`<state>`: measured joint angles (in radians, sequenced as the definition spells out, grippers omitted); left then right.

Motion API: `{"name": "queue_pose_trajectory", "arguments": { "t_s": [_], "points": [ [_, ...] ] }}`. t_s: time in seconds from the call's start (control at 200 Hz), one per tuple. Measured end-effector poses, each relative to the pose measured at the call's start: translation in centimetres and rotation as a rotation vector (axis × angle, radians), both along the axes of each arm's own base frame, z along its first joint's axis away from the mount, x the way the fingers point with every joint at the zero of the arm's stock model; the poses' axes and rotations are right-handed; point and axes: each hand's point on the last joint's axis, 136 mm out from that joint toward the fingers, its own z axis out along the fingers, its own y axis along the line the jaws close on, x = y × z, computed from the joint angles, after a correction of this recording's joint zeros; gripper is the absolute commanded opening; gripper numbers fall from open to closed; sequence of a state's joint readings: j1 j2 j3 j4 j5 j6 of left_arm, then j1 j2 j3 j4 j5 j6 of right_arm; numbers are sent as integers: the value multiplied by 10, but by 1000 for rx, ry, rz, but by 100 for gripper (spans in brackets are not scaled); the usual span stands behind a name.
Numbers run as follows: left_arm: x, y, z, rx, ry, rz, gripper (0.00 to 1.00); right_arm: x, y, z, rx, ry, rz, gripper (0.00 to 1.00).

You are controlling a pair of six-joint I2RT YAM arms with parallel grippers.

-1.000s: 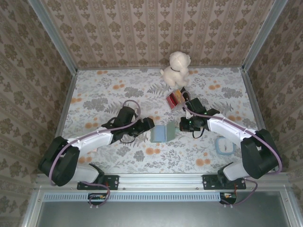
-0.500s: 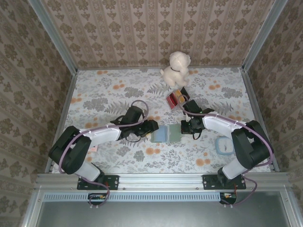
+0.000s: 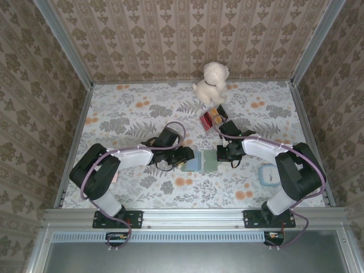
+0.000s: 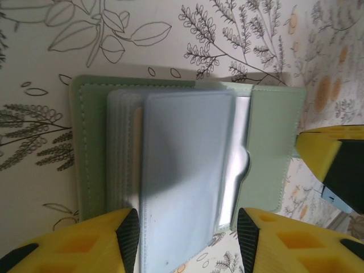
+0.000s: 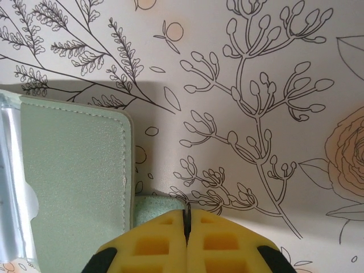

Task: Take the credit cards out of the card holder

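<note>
The card holder [image 3: 201, 160] lies open on the floral table, sage-green, with a stack of clear and light blue sleeves [image 4: 187, 170] fanned up from it. My left gripper [image 4: 186, 227] is open. Its pads stand on either side of the near end of the blue sleeve, with a sliver of table showing at the right pad. In the top view it [image 3: 185, 156] is at the holder's left edge. My right gripper [image 5: 186, 213] is shut, its tips over the holder's small green tab [image 5: 153, 203] at the right edge [image 3: 223, 152]. I cannot make out separate credit cards in the sleeves.
A red-yellow-black striped block [image 3: 211, 118] lies just behind the right arm. A cream plush dog [image 3: 211, 81] sits at the back wall. A round light blue object [image 3: 269, 174] lies near the right arm's elbow. Patterned walls close in the table on three sides.
My left gripper has moved right, up to the holder's left edge, and its jaws have narrowed. The holder has shifted slightly and now lies flatter. The right gripper has stayed shut at the right edge.
</note>
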<state>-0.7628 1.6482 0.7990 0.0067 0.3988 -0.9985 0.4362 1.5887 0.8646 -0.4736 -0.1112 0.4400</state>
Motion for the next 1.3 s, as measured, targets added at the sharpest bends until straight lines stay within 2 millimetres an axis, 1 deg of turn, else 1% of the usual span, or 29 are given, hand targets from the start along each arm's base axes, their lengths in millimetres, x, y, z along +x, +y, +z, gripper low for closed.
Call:
{"name": "queue_pose_trajectory", "arguments": {
  "t_s": [0.205,0.325,0.54,0.725,0.95,1.055,1.15,1.305],
  "points": [
    [2,-8,0,27,-6,-5,56,0,3,1,19,3,4,2],
    [1,-13,1,35,-7,-15,59,0,6,1,38,0,8,2],
    [-3,-27,3,50,-1,-53,59,-1,9,1,58,4,13,2],
    [-7,-38,5,50,0,-94,62,0,14,1,85,-1,19,2],
    [-8,-42,3,48,13,-118,55,0,18,2,113,-2,27,2],
    [-7,-44,5,44,5,-128,55,2,24,4,144,-7,35,2],
    [-7,-47,8,23,2,-143,57,2,32,7,191,-9,50,3],
    [0,-54,19,-76,-14,-158,57,2,50,10,292,1,83,3]
  ]
}}
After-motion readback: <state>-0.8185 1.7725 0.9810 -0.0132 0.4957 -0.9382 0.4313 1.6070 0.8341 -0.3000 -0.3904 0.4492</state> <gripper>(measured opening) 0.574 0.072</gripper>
